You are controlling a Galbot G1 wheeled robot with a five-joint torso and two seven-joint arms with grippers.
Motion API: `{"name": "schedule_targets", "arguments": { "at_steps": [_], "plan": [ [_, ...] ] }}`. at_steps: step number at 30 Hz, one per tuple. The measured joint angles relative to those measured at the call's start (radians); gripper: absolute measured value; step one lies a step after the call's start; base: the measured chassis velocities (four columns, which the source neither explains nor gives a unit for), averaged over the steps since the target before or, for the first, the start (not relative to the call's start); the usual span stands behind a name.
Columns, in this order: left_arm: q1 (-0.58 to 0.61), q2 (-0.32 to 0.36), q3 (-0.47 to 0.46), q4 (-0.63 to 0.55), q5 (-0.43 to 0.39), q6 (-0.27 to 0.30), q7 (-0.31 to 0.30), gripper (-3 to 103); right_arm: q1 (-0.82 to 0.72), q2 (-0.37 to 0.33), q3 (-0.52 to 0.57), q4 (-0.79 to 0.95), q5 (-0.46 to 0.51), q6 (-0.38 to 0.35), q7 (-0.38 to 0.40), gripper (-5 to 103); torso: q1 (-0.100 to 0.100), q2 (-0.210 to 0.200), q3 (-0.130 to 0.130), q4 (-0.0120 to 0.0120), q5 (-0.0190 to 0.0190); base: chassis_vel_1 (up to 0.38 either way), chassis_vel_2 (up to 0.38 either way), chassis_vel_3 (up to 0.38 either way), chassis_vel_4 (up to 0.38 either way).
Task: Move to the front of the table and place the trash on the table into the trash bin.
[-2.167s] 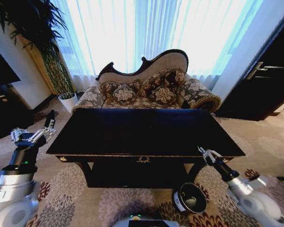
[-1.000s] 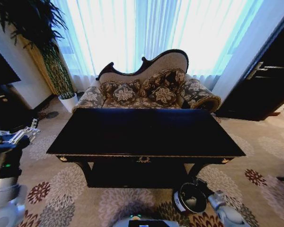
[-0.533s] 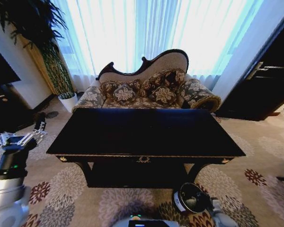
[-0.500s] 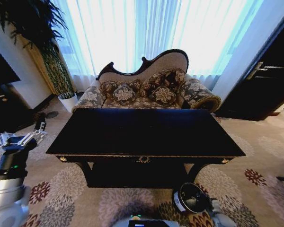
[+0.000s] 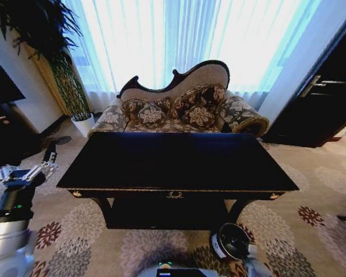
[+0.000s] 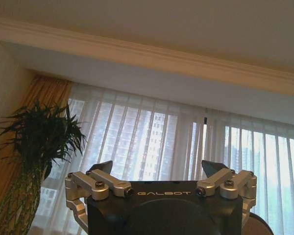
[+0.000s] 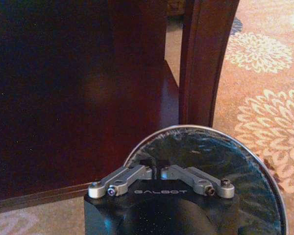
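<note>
Head view, at the table's front: at the frame's lower left we see the left gripper (image 5: pixel 46 161) raised off the near left corner of the table (image 5: pixel 179 158), well apart from its top. Its wrist camera has it aimed up at sheer curtains (image 6: pixel 152 132), with the metal fingers spread wide and nothing between them. Across the middle lies the table's long, glossy black rectangle, an unbroken sheen edged with a thin gold line, with a small gold emblem (image 5: pixel 174 195) at the centre of the front rail and curved legs below. At the lower right, on the flower-patterned carpet (image 5: pixel 81 231) just beside the front right leg, stands the trash bin (image 5: pixel 230 241), a short round drum with a pale rim and a crinkled dark liner. The right wrist view puts the right gripper (image 7: pixel 156 171) directly over the bin's mouth, fingers pressed together and pinching nothing we can make out. Whether trash lies inside the dark liner we cannot tell. We judge the drop-off step to be in hand, and the job near its end. The next move, in our reading, calls for opening the right gripper over the bin, to let any trash it holds drop in.
</note>
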Motion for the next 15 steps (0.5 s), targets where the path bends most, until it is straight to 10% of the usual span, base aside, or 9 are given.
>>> {"name": "schedule_targets", "arguments": {
  "at_steps": [15],
  "plan": [
    [-0.02,0.016,0.012,0.0,0.0,-0.001,0.001,100,-0.007,-0.022,0.011,0.014,-0.13,0.086,-0.061,71,0.0,0.0,0.0,0.0001,0.0003,0.0,0.0,0.0,0.0]
  ]
}}
